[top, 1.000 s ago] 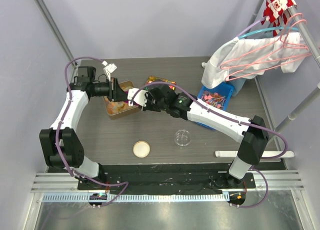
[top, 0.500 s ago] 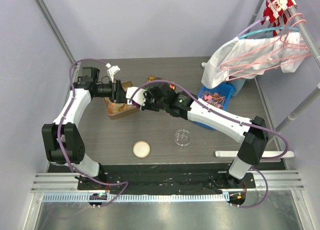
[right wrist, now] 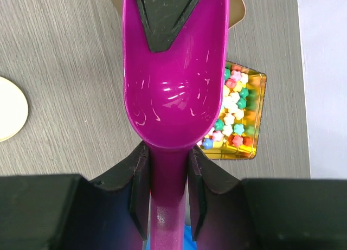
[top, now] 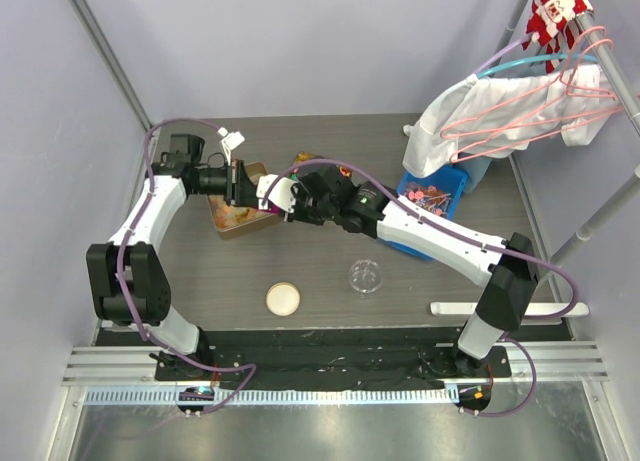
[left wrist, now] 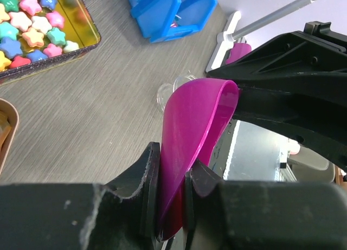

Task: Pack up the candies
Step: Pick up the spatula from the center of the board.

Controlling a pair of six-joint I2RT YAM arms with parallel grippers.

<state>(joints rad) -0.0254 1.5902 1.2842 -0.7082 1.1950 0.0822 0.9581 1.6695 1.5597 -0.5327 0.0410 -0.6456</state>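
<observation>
Candies (top: 233,217), orange and yellowish, lie in the brown box (top: 238,234) on the far left of the tabletop (top: 320,271). Beside it both arms meet on a magenta scoop (right wrist: 173,87). The right end effector (right wrist: 168,171) pinches its handle, and the left end effector (left wrist: 172,177) clamps the bowl's edge.

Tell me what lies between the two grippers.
A magenta scoop bridges them: the right gripper clamps its handle, the left gripper pinches the bowl's rim. Both wrist views show it.

Clamped between left fingers (left wrist: 145,177): magenta scoop (left wrist: 198,120); blue bin (left wrist: 173,8) beyond.
</observation>
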